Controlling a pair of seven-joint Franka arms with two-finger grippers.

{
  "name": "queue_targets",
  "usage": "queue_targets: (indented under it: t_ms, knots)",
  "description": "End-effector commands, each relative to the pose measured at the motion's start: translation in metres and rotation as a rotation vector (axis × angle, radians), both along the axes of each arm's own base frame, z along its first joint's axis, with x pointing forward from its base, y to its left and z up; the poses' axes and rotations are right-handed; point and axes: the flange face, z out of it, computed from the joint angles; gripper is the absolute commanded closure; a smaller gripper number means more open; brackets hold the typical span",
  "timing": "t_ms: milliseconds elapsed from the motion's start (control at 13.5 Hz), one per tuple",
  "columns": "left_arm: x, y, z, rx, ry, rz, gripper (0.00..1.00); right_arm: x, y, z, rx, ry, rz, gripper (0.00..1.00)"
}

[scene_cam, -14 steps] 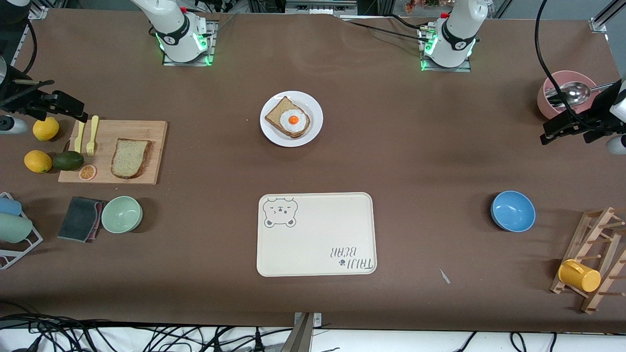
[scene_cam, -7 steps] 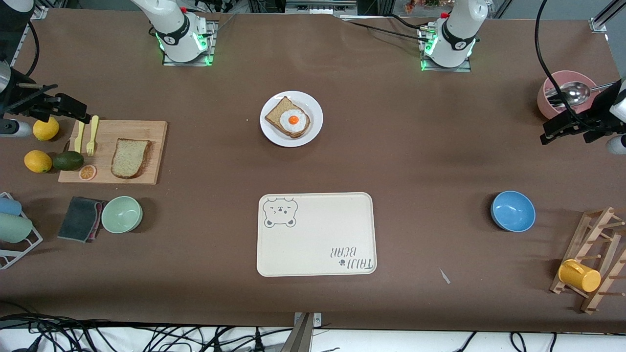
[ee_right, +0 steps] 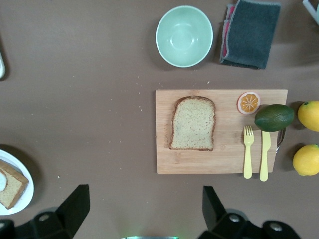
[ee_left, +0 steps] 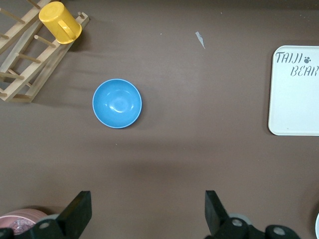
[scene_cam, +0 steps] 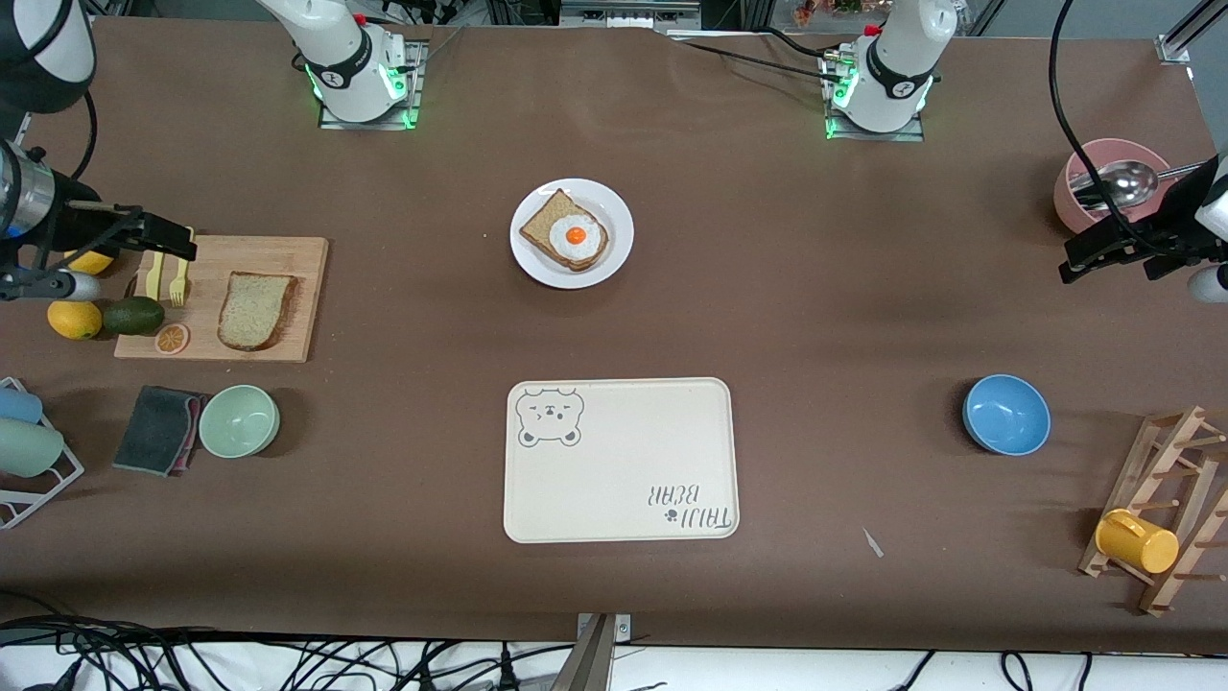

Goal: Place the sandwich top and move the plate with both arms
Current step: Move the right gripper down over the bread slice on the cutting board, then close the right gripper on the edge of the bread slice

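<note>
- The bear tray lay nearest the front camera, with nothing on it.
- The plate sat farther from the camera than the bear tray, in line with it. It held a bread slice with a fried egg on it.
- The sandwich top lay flat on the cutting board, well apart from the plate, toward the right arm's end of the counter. Nothing touched it.
- The right tool hung over the forks at the edge of the cutting board. Its fingers were spread wide and held nothing.
- A second ago that tool was over the lemons just off the board. Now it had slid in over the board, closer to the sandwich top. I think it was starting to go for the bread.
- The left tool waited over the counter beside the pink bowl, well apart from the plate. Its fingers were spread wide too, and it had not moved.
</note>
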Motion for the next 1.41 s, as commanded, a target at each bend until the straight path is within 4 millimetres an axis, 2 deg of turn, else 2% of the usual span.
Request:
queue_targets:
  t_ms: [0,148,296,666,888,1110,1258,1332]
  knots:
    - [-0.002,-0.004,0.007,-0.029,0.001,0.007,0.00,0.016,-0.006,-0.045,-0.048,0.021,0.013,0.01]
    - [-0.002,-0.004,0.009,-0.029,-0.002,0.009,0.00,0.018,-0.007,-0.085,-0.095,0.015,0.038,0.05]
    - [-0.002,-0.003,0.009,-0.028,-0.003,0.009,0.00,0.008,-0.008,-0.126,-0.165,0.003,0.023,0.05]
    - [-0.002,-0.003,0.008,-0.027,0.000,0.009,0.00,-0.012,-0.001,-0.204,-0.201,-0.081,-0.042,0.08]
    - [-0.002,-0.002,0.008,-0.027,0.000,0.010,0.00,-0.024,-0.002,-0.253,-0.247,-0.084,-0.055,0.17]
    - [-0.002,-0.005,0.008,-0.029,-0.002,0.006,0.00,-0.039,-0.004,-0.284,-0.239,-0.083,-0.062,0.23]
    - [-0.002,-0.004,0.007,-0.029,0.003,0.009,0.00,-0.044,-0.013,-0.295,-0.242,-0.070,-0.072,0.25]
    - [-0.002,-0.004,0.007,-0.029,0.003,0.009,0.00,-0.047,-0.013,-0.301,-0.242,-0.059,-0.070,0.29]
